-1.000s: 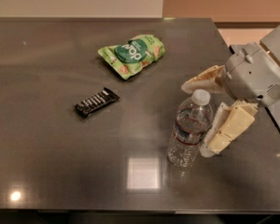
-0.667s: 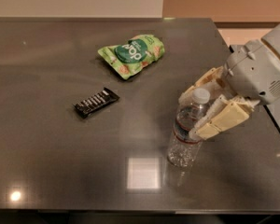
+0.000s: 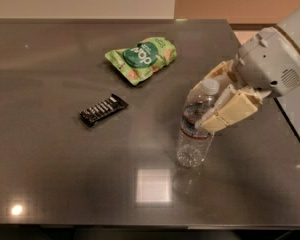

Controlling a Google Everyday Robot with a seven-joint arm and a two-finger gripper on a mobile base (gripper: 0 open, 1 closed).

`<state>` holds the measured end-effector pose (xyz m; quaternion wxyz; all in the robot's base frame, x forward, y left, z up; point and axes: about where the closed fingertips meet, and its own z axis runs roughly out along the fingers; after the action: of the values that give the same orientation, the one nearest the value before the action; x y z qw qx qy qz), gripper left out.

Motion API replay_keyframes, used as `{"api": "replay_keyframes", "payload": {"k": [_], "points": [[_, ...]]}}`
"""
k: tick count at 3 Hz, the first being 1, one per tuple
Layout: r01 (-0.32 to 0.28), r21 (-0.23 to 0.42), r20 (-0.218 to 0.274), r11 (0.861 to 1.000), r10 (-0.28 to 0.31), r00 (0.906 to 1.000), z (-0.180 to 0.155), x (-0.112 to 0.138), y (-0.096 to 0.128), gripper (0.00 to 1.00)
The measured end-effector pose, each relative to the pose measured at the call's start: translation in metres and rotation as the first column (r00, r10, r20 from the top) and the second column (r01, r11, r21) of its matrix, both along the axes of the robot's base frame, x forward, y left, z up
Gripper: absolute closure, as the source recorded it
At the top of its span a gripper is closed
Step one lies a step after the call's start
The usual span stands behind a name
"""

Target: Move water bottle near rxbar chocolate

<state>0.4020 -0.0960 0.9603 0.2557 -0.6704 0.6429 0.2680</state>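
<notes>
The water bottle [image 3: 192, 141], clear with a white cap and a red-and-white label band, stands on the dark table [image 3: 50, 174] right of centre, leaning slightly. My gripper [image 3: 200, 106] reaches in from the right, one cream finger [image 3: 225, 115] in front of the bottle's upper body and the other behind its cap. It is shut on the bottle near the shoulder. The rxbar chocolate [image 3: 103, 109], a flat black wrapper with white lettering, lies to the left of the bottle, well apart from it.
A green snack bag [image 3: 142, 58] lies behind the bar and bottle, towards the table's far side. The table's right edge runs just behind my arm's white housing [image 3: 272, 64]. A bright light reflection [image 3: 152, 185] shows on the tabletop in front of the bottle.
My gripper has moved left onto the bottle and its fingers have closed around the upper part. The bottle has shifted a little.
</notes>
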Motion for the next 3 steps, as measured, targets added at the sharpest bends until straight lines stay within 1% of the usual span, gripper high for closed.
{"api": "replay_keyframes", "payload": {"k": [1,2,3], "points": [[0.026,-0.006,0.030,1.000,-0.026,0.9992,0.012,0.029,0.011,1.00],[0.033,-0.014,0.059,0.999,-0.033,0.9977,0.020,0.070,0.033,1.00],[0.033,-0.015,0.066,0.999,-0.032,0.9973,0.022,0.081,0.039,1.00]]}}
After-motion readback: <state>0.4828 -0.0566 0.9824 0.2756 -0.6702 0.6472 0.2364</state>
